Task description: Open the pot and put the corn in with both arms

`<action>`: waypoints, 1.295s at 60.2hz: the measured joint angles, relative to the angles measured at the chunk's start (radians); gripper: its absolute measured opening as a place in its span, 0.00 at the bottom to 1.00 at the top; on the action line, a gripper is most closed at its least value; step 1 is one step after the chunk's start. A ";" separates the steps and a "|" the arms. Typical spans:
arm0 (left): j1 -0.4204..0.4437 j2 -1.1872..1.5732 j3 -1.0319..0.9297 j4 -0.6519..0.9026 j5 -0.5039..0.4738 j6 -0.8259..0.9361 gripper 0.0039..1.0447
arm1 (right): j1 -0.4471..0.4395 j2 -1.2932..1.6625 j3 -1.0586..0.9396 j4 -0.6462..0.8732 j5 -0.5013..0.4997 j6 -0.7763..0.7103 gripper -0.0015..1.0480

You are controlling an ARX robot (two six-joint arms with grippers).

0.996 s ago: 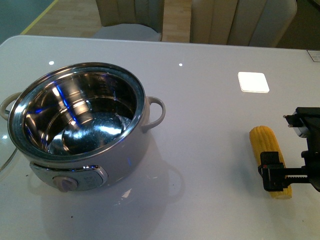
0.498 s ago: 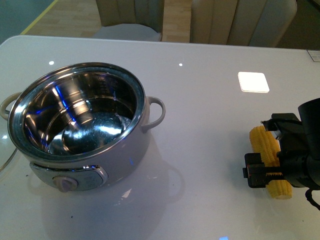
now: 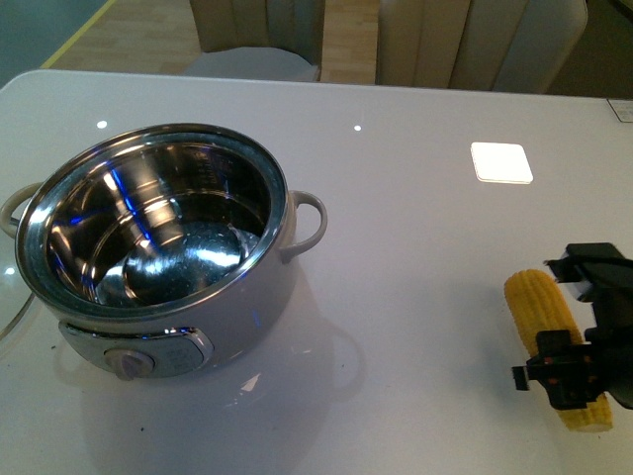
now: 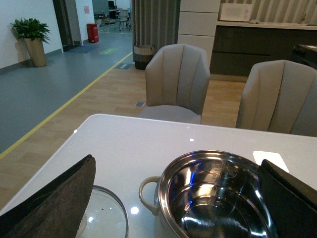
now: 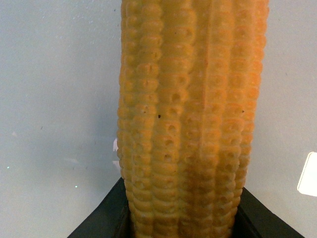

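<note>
The pot (image 3: 158,247) stands lidless on the left part of the table (image 3: 415,257). It is round and cream-white, with a mirror-bright steel bowl and rim, loop handles (image 3: 309,223) at its sides and a chrome front panel carrying a beige knob (image 3: 127,364). Just beside it, at the table's left edge, lies a clear glass lid (image 4: 104,213).

The corn (image 3: 542,302) lies well apart from the pot, far to the right. It is a tapered yellow cob, and in the right wrist view its rows of dimpled kernels fill the picture. The right gripper (image 3: 566,374) straddles the cob near its closer end, with the dark fingers (image 5: 101,218) pressed against both of its sides. We cannot tell whether the cob has left the table.

The left gripper (image 4: 177,163) hangs on the near side of the pot. Its matte dark fingers (image 4: 64,198) are spread wide, with nothing between them.

The table is white and glossy, with rounded corners, and it mirrors small lights. A bright white square (image 3: 500,162) with rounded corners shows on it.

Beyond the table stand two beige chairs (image 4: 178,74) with channelled backs. The floor is pale wood, then grey past a yellow line. Farther off are a potted plant (image 4: 30,37) and a red object (image 4: 92,32).

We see stamped marks on the pot's inner wall (image 4: 220,171), but they are too small to read.
</note>
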 joint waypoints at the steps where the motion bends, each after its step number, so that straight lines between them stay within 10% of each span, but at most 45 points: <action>1: 0.000 0.000 0.000 0.000 0.000 0.000 0.94 | -0.003 -0.015 -0.006 -0.006 -0.006 -0.001 0.37; 32: 0.000 0.000 0.000 0.000 0.000 0.000 0.94 | 0.048 -0.713 0.045 -0.378 -0.177 0.111 0.37; 78: 0.000 0.000 0.000 0.000 0.000 0.000 0.94 | 0.448 -0.322 0.492 -0.342 -0.162 0.419 0.38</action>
